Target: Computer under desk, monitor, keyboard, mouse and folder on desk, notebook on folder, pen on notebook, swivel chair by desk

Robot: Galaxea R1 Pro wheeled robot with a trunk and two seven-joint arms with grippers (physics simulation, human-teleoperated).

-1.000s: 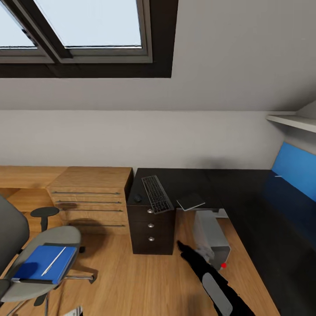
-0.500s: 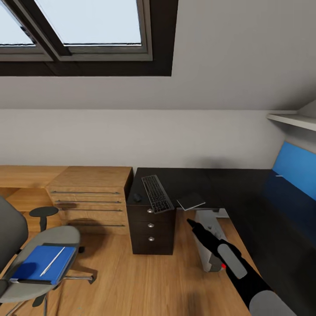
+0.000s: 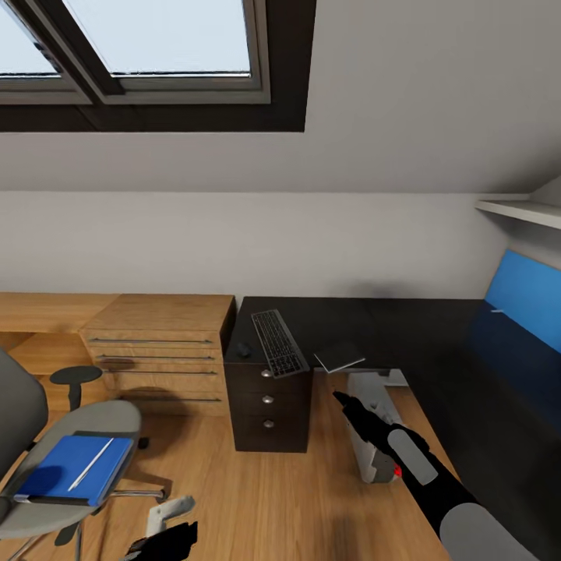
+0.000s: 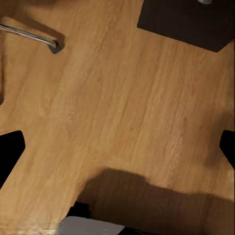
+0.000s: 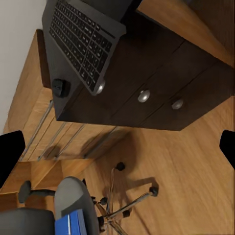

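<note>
The right gripper (image 3: 343, 400) hangs over the floor (image 3: 257, 499) in front of the table (image 3: 436, 343), just beside the computer (image 3: 372, 425), which stands under the table edge with its red dot facing near. In the right wrist view the 2 fingers (image 5: 11, 152) sit at opposite picture edges, spread wide and holding nothing. The left gripper (image 3: 167, 538) is low at the near edge of the head view; its wrist view shows both fingers (image 4: 10, 154) equally spread over bare floor. The keyboard (image 3: 278, 343) lies skewed on the table's left end with its near end overhanging the drawer front (image 3: 267, 401); the mouse (image 3: 244, 351) sits just left of it, and the notebook (image 3: 339, 358) lies to its right with one corner past the table edge. The folder (image 3: 66, 467) rests on the seat of the swivel chair (image 3: 78, 436) at near left, with the pen (image 3: 91, 463) lying diagonally on top. The monitor cannot be located from these pictures. Risks, as judged: 1) the right forearm, close to the computer, may knock the case out from under the table; 2) a careless sweep may push the overhanging keyboard or notebook off the edge; 3) lifting the folder at a tilt may roll the pen onto the floor; 4) contact with the chair may send it rolling on its castors.
</note>
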